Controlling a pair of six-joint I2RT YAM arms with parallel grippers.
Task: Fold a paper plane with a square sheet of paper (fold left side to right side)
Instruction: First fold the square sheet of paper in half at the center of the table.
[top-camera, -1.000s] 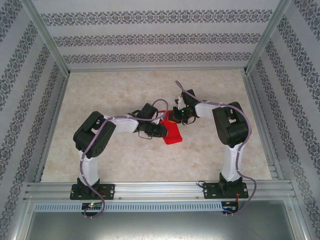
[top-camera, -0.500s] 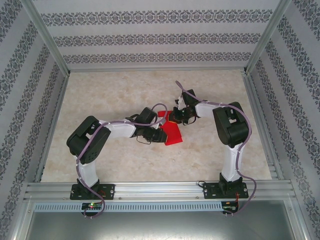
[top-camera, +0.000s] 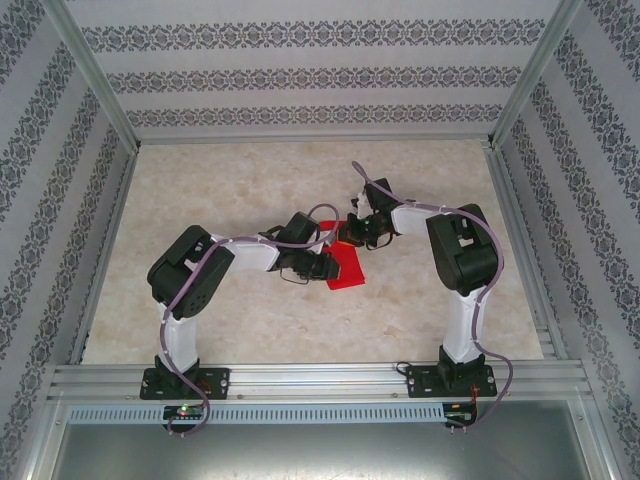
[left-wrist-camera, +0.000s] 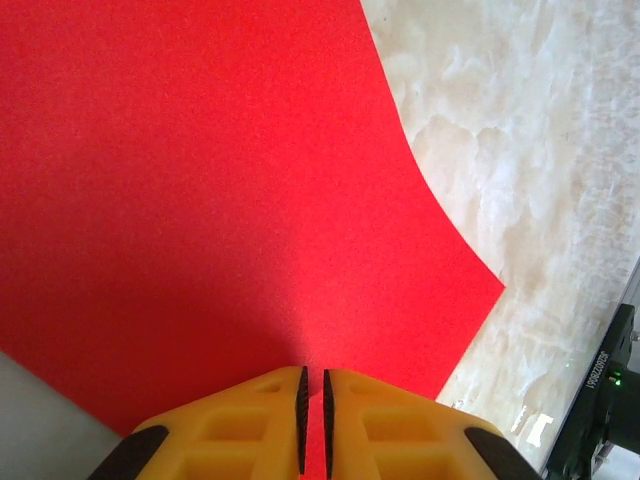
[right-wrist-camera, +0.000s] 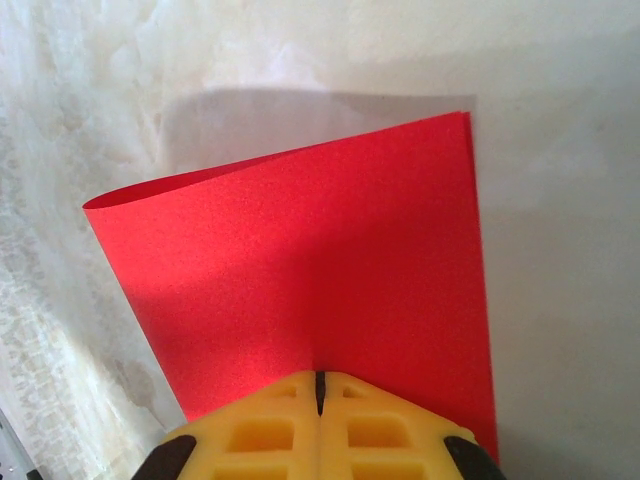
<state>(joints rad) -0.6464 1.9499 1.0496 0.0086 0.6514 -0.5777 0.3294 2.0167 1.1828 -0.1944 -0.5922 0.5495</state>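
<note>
Since half a second ago, my left arm's elbow has drawn back in. The left gripper is slightly open and the right gripper pinches the square sheet of paper, which lies bowed at the middle of the table. I should match edges squarely before creasing.

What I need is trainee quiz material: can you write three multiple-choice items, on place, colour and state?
1. Where is the sheet of paper? A left wall; B between the end effectors; C on the rail.
2. Finger colour? A blue; B green; C yellow.
3. The right end effector is: A shut on the sheet; B wide open; C holding a cup.
B: left end effector and right flank it. C: fingers are yellow. A: fingertips meet on red paper.
</note>
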